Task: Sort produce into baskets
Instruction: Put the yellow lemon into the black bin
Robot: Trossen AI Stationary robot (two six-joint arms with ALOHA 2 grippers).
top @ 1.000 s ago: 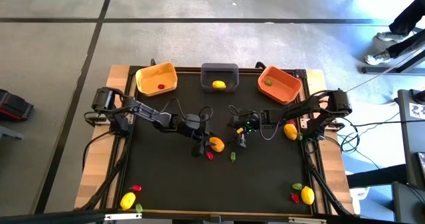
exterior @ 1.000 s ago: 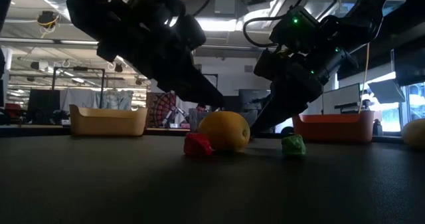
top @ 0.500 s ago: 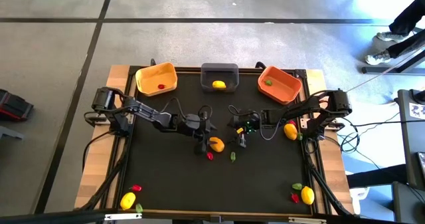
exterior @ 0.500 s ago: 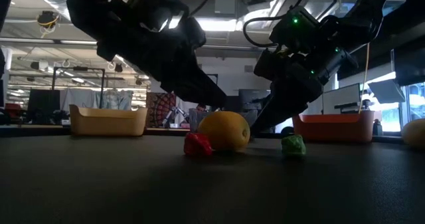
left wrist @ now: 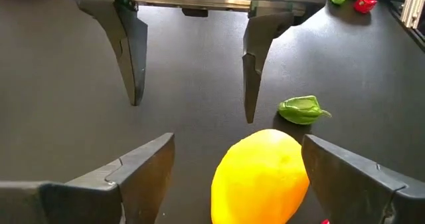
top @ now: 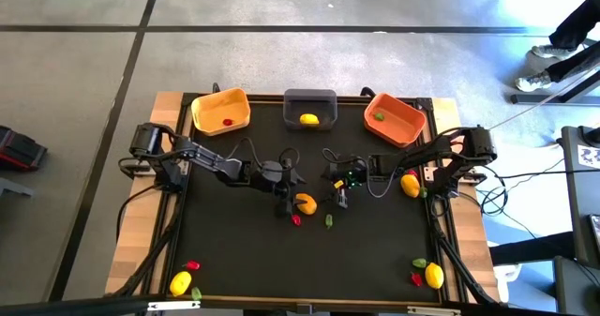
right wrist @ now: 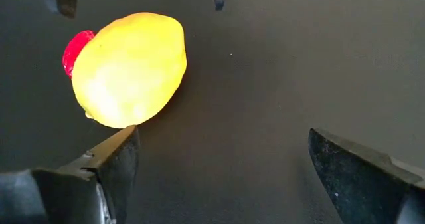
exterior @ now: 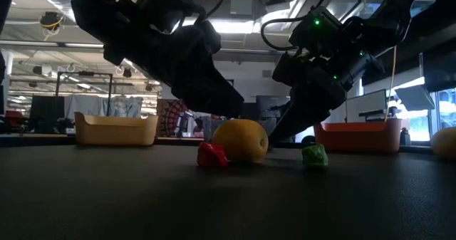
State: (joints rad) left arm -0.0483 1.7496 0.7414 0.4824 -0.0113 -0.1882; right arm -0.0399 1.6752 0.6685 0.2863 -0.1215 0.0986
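Nearest the front edge of the table point(top: 225, 250), a lemon and a red piece are lying at the left corner point(top: 181, 281), and another lemon with red and green bits is sitting at the right corner point(top: 432, 275). Moving in to the middle, the left gripper point(top: 290, 202) is hanging low with its fingers point(left wrist: 143, 167) spread apart around the centre lemon point(top: 305, 203), gripping nothing; a second ago those fingers were narrower and the gripper sat a touch further from the fruit. The lemon itself has not shifted, and it is resting on the mat with a small red piece point(exterior: 211, 155) touching it and a green piece point(exterior: 313, 155) just beside. The right gripper point(top: 339, 192) is facing it from the other side, jaws wide and empty, unchanged. Another lemon point(top: 410, 185) is lying near the right arm. At the far edge, the yellow-orange basket point(top: 208, 105) is holding a red piece, the dark grey basket point(top: 309, 98) a lemon, and the orange basket point(top: 405, 115) a green piece.
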